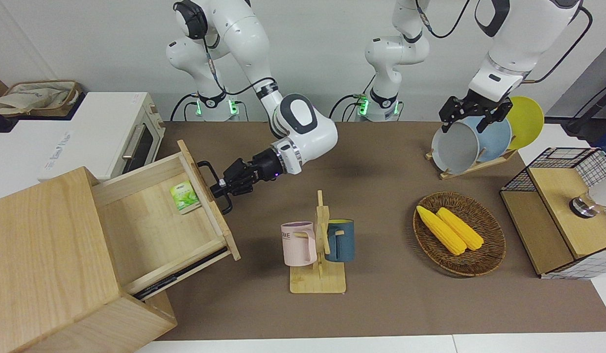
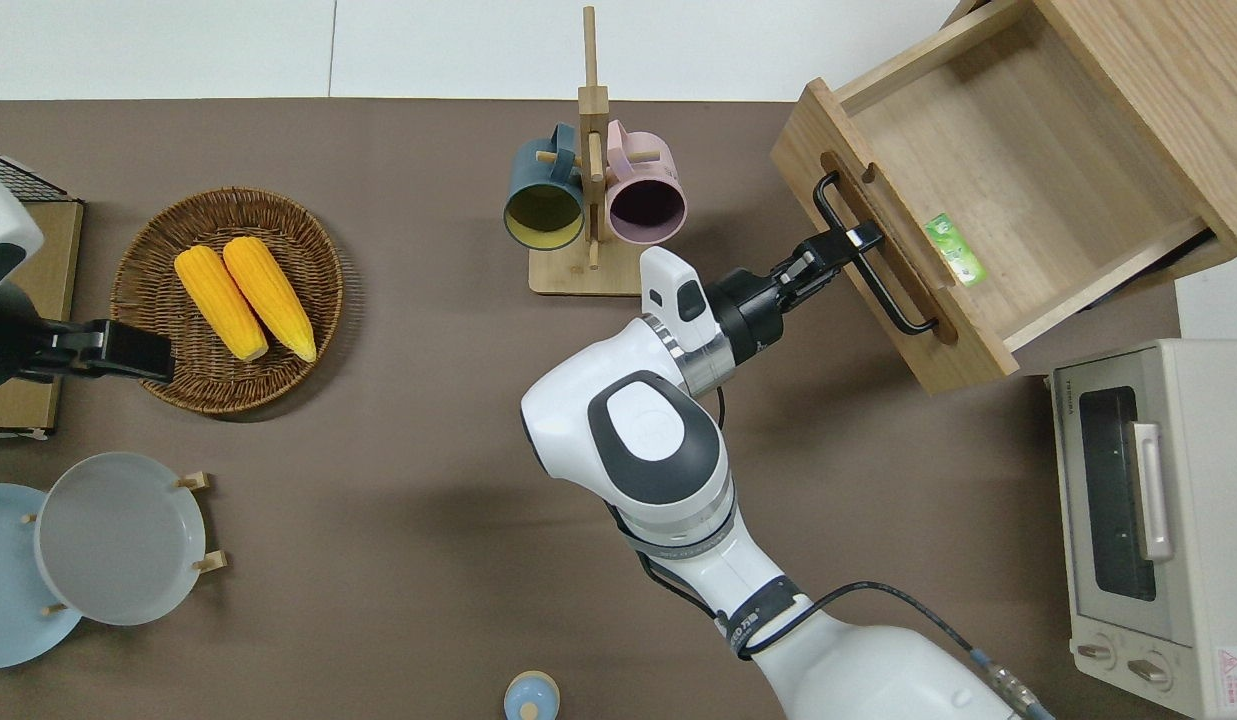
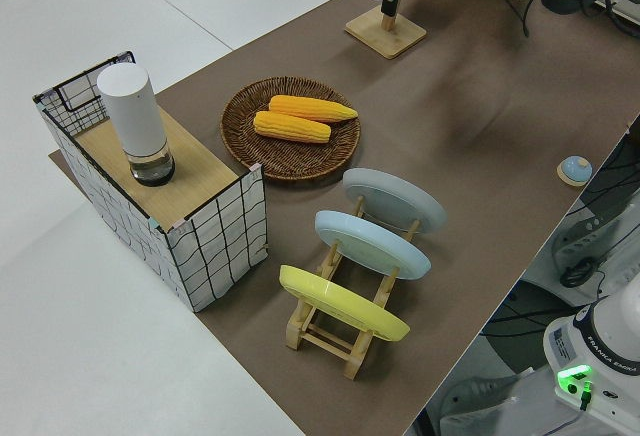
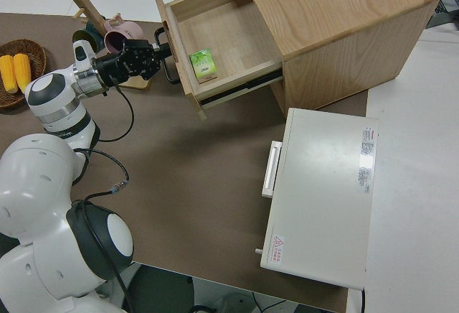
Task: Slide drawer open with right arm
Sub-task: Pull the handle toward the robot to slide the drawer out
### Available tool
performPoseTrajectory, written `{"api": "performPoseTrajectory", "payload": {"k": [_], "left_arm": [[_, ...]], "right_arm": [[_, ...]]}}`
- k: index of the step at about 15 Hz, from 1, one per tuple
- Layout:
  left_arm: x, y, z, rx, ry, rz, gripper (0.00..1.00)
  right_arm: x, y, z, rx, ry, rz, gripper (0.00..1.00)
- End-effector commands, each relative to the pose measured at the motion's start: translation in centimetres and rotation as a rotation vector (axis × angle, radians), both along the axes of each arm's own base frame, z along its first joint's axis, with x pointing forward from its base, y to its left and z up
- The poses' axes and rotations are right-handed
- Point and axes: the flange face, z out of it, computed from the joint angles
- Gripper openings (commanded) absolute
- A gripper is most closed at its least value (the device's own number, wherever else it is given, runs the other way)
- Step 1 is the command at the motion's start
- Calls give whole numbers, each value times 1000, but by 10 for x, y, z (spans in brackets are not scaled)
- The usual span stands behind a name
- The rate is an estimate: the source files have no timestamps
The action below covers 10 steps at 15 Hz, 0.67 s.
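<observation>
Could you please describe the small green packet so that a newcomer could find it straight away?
Start at the big pale wooden box at the right arm's end of the table; its drawer stands pulled out, with the right gripper at the black bar handle. The green packet lies inside, against the drawer's front panel. It is the only thing in the drawer.

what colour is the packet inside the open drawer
Green and white packet in the drawer; the front view shows it best.

Packet [image 1: 184,194] in drawer [image 1: 156,230]; corn [image 1: 449,229] in basket [image 1: 489,255]
</observation>
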Motion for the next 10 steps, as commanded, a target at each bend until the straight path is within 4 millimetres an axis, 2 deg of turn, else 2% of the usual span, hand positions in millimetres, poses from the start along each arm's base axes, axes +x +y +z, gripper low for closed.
{"api": "performPoseTrajectory", "payload": {"k": [1,10], "left_arm": [[2,1,3,16,6,-12,993],[2,1,3,16,6,-12,993]], "right_arm": [[-9,22,9,-20,38,28,0],[-14,29,8,-23,36,33,0]]}}
